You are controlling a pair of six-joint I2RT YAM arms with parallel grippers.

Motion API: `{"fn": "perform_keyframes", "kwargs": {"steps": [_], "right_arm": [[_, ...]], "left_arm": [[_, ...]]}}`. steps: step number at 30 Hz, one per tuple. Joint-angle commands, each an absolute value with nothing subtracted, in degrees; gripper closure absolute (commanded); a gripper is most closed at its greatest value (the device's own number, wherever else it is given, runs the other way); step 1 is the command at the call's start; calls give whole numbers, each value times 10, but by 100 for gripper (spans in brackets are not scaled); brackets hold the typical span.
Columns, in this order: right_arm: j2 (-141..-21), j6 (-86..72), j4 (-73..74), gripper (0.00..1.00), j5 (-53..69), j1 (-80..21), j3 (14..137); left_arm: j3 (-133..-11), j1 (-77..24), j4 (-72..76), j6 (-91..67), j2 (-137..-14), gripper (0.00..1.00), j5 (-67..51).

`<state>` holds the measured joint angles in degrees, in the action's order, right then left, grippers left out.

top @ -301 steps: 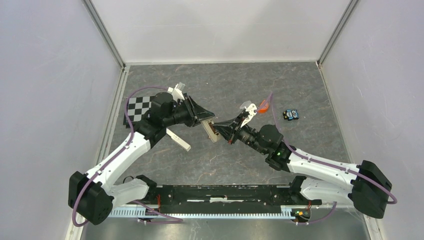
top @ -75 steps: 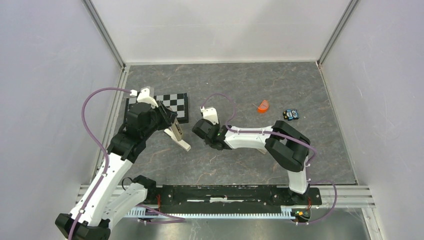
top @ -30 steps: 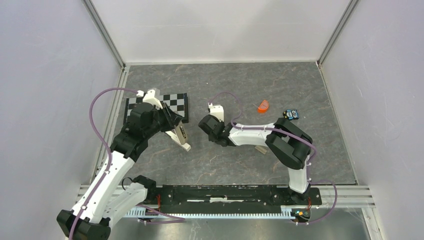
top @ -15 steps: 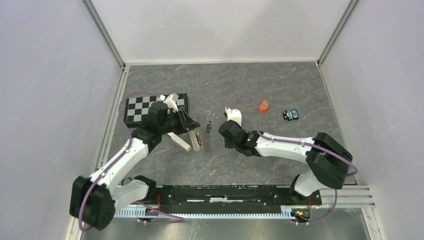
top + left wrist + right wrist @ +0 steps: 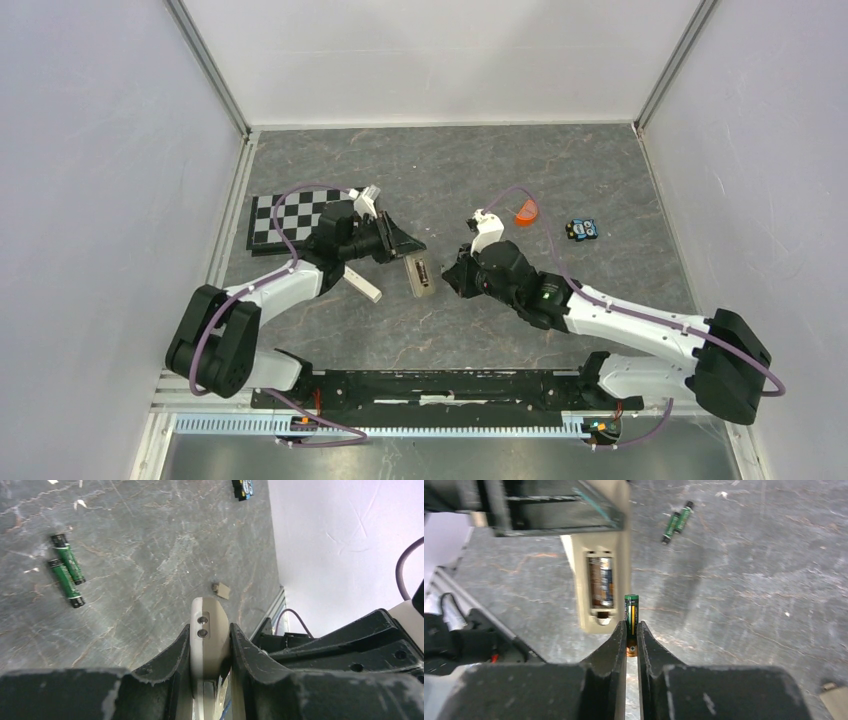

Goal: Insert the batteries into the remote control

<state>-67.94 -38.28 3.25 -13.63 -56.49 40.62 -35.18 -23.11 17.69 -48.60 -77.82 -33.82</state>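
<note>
My left gripper is shut on the remote control, holding it off the floor with its tan back and open battery recess facing the right gripper. In the left wrist view the remote control is pinched between both fingers. One battery seems to lie in the recess. My right gripper is shut on a green battery, which points at the remote's lower end, just right of the recess. Two more batteries lie side by side on the floor beyond; the left wrist view shows these batteries too.
A white strip lies on the floor beside the left arm, and a checkerboard lies behind it. An orange piece and a small blue-black object sit at the back right. A small tan chip lies on the floor.
My left gripper has carried the remote control right, toward the middle. My right arm has swung back to the right and now faces the remote with the battery.
</note>
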Motion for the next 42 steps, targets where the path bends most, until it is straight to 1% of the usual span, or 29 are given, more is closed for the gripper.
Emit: {"fn": "perform_keyframes", "kwargs": {"steps": [1,8,16,24,30,33,36,39,42], "right_arm": [[-654,-370,-38,87,-66,-563,396],[-677,-367,-57,87,-47,-564,407],[-693,-366,-62,86,-38,-563,421],[-706,-369,-43,81,-31,-564,435],[-705,-375,-31,69,-26,-564,445],[-699,-382,-25,64,-27,-564,450],[-685,-388,-27,56,-36,-563,450],[-668,-399,-32,44,-52,-563,446],[-655,-408,-38,41,-58,-560,446]], "left_arm": [[-344,-238,283,-531,-789,98,-390],[-337,-244,327,-569,-790,98,-421],[-318,-247,380,-606,-787,98,-431],[-317,-247,395,-620,-774,98,-430],[-316,-247,407,-636,-769,98,-432],[-315,-247,417,-648,-767,98,-433],[-316,-247,426,-664,-764,98,-434],[-315,-247,440,-692,-760,98,-437],[-313,-247,458,-729,-750,98,-438]]}}
